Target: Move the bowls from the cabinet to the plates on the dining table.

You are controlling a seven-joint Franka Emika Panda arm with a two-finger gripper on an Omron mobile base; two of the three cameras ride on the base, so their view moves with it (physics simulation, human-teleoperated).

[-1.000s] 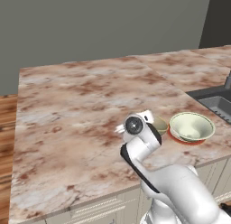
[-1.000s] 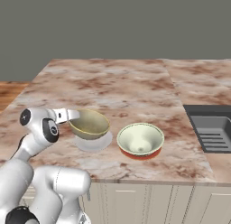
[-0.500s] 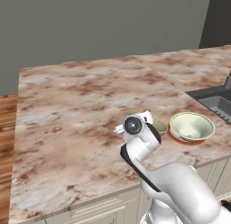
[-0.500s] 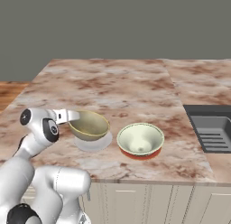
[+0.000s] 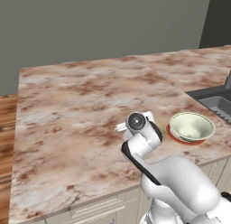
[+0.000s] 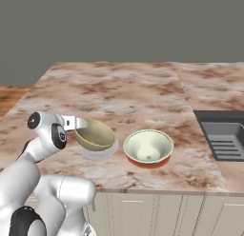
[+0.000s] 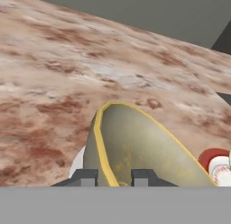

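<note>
The white arm folds low over the near edge of the marbled table (image 6: pixel 119 87), its wrist turned sideways so the jaws (image 7: pixel 113 177) reach level toward the olive-tan bowl (image 6: pixel 95 134). The hand view shows the two finger tips set either side of that bowl's yellowish rim, grasping it, one tip inside and one outside the wall. The bowl sits tilted over a pale plate (image 6: pixel 98 152); whether it touches the plate cannot be told. Just beside it, the cream-white bowl (image 6: pixel 148 146) rests on a red-orange-edged plate (image 6: pixel 143 162). In the left base view the arm's wrist hides most of the olive-tan bowl. A dark sink (image 6: pixel 223 135) is cut off at the right edge.
</note>
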